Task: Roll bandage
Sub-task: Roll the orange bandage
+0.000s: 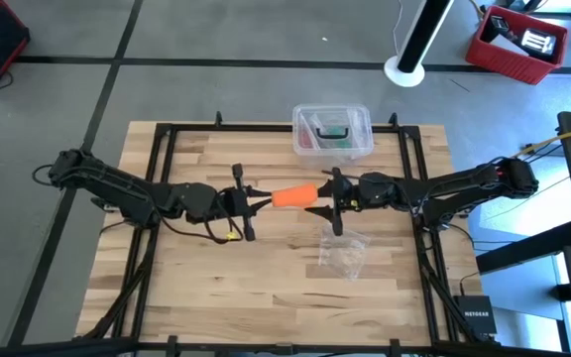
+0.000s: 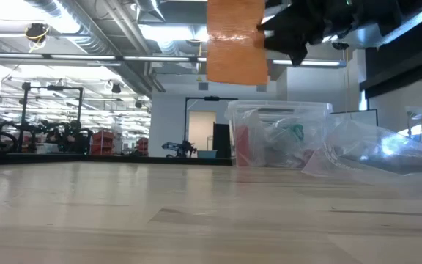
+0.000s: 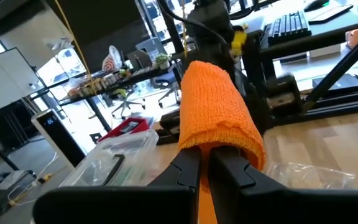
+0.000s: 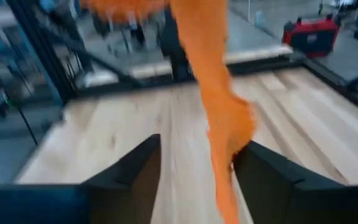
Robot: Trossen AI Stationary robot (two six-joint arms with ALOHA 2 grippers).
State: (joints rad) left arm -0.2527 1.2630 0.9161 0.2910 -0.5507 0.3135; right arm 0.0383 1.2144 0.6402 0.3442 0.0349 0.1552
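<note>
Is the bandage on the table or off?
Off. The bandage hangs above the table, pinched in the shut left claw.

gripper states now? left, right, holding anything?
Left gripper: shut on the bandage, held above the table.
Right gripper: open, bandage hanging between its fingers.

two dark arms, seemingly yellow cable.

you see the orange bandage mid-frame in the high view, partly rolled, lifted off the table, tail hanging loose.
</note>
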